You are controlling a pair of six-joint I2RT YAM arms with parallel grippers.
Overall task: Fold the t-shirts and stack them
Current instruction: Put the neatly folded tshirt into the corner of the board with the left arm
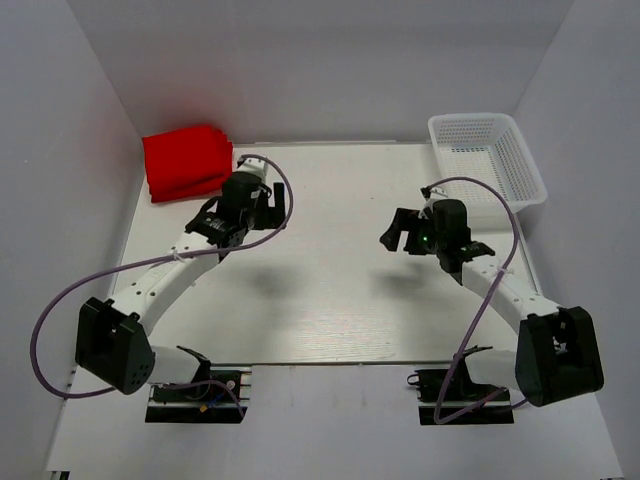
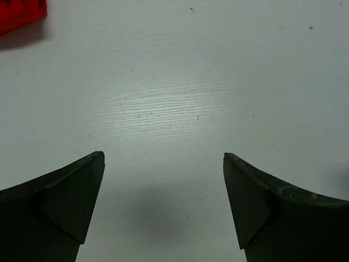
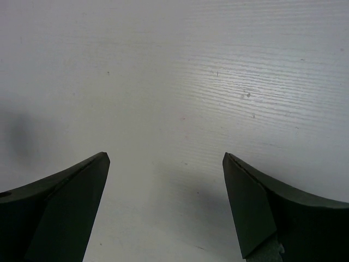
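A stack of folded bright red t-shirts (image 1: 186, 160) lies at the far left corner of the table; a red corner of it shows at the top left of the left wrist view (image 2: 19, 13). My left gripper (image 1: 262, 205) is open and empty, just right of and nearer than the stack, above bare table; in its wrist view (image 2: 163, 158) nothing lies between the jaws. My right gripper (image 1: 400, 232) is open and empty over the table's middle right; its wrist view (image 3: 166, 158) shows only bare white table.
A white plastic mesh basket (image 1: 487, 160) stands at the far right corner; nothing shows inside it. White walls enclose the table (image 1: 330, 280) on the left, back and right. Purple cables loop from both arms.
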